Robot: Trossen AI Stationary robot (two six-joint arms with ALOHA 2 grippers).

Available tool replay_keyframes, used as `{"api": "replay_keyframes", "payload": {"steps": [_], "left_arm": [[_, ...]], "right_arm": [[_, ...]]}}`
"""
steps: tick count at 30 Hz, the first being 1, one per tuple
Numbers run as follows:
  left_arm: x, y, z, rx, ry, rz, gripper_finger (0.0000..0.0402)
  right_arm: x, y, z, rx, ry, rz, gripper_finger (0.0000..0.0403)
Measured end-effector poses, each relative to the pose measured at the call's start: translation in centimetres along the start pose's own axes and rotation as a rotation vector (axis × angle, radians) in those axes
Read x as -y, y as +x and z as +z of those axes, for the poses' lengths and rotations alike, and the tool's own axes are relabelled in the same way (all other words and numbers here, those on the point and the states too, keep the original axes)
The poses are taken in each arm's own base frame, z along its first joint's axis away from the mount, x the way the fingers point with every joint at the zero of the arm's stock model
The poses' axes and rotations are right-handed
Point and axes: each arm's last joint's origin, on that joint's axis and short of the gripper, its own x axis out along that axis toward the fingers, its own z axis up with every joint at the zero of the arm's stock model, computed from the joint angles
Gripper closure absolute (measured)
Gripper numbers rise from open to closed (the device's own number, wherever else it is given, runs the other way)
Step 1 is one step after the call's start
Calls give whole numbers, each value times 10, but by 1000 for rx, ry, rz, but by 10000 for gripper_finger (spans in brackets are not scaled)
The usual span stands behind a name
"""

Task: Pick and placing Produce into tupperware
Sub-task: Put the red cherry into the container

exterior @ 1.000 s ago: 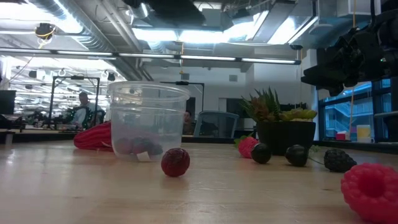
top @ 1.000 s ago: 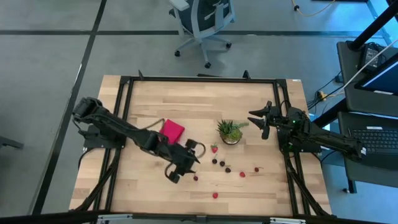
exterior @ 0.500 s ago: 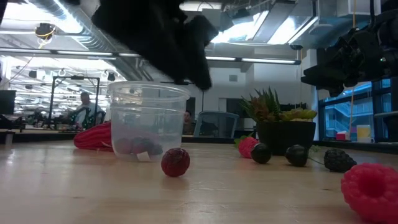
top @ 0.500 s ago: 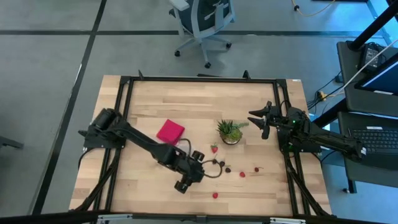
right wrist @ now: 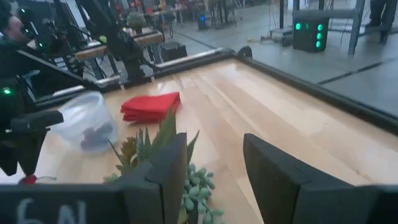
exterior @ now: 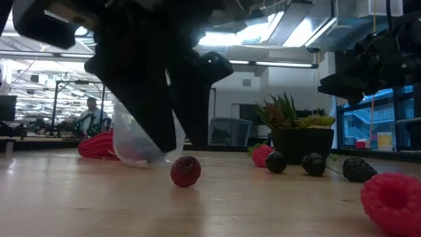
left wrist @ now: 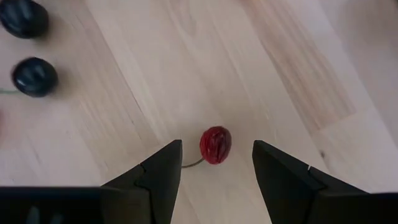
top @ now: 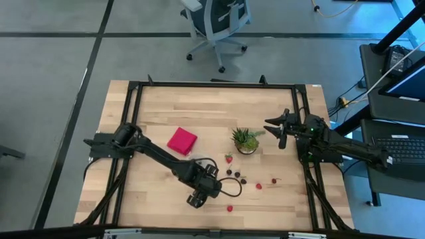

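1. High view: the left gripper (top: 207, 188) sits low over the counter (top: 153, 109) amid the scattered produce (top: 259, 186); the right gripper (top: 279, 129) waits by the potted plant (top: 246, 139), beyond a pink-red block (top: 182, 141).
2. Low view: the left arm largely hides the tupperware (exterior: 135, 141); a red berry (exterior: 185, 171) lies in front.
3. Left wrist view: fingers (left wrist: 158, 171) spread, a red stemmed fruit (left wrist: 215, 144) lying between them, seemingly untouched.
4. Right wrist view: fingers (right wrist: 168, 165) spread, empty; tupperware (right wrist: 87, 121) holds dark fruit.
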Motion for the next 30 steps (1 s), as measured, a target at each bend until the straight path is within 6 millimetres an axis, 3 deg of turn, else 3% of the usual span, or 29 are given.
{"api": "replay_keyframes", "payload": {"steps": [20,30], "left_arm": [[0,9,-1,-12,-5,4,212],[1,24,-3,-22,-6,-36,214]], "right_arm": [[1,3,-3,-41,1,-7,242],[1,3,-3,-44,1,-9,242]]}}
